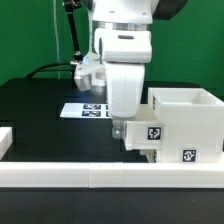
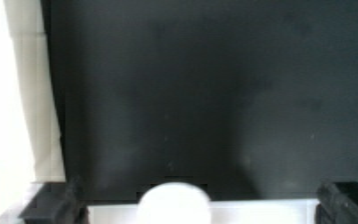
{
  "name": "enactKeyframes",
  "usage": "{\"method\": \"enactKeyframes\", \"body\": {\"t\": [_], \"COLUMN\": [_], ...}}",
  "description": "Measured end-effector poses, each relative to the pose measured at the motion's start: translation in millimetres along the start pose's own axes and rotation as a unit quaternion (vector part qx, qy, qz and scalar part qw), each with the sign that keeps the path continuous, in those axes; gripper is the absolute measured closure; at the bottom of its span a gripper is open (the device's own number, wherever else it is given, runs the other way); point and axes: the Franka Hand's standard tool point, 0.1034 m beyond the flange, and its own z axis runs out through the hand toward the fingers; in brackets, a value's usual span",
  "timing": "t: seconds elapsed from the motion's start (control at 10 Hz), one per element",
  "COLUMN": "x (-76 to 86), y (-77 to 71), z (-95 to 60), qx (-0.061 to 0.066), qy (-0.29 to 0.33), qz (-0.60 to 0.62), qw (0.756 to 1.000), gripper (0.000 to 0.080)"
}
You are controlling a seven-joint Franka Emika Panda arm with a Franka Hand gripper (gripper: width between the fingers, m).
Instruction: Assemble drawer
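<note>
1 pincer (image 2: 194,200) fingers spread apart, beside a drawer tray (image 1: 150,133), beside housing (image 1: 190,118)

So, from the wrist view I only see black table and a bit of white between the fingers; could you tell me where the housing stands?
Observer: The housing stands upright at the exterior view's right of the gripper, with its open side up.
Operator: Thank you. Is another drawer part near it?
Observer: Yes, a smaller tagged tray sits low against the housing's side, right by the gripper.
Operator: And what lies beyond the arm?
Observer: The marker board lies flat on the table behind it.
</note>
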Motion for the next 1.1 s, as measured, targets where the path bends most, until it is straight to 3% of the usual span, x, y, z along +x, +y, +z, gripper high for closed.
{"method": "enactKeyframes", "body": {"t": [0.2,0.4,0.8,1.0,1.1], "x": [9.3,29.8,36.0,32.2,33.2], "y": [5.8,9.3,8.0,5.6,5.3], "z": [-3.8,-7.8,-6.2,-6.2,-8.4], "qx": [-0.004,-0.009,-0.007,0.001,0.014], "qy": [0.002,0.000,0.000,-0.002,-0.005], "qz": [-0.006,-0.008,0.001,0.002,-0.011], "qw": [1.000,1.000,1.000,1.000,1.000], "gripper": [0.0150,0.0150,0.0150,0.0150,0.0150]}}
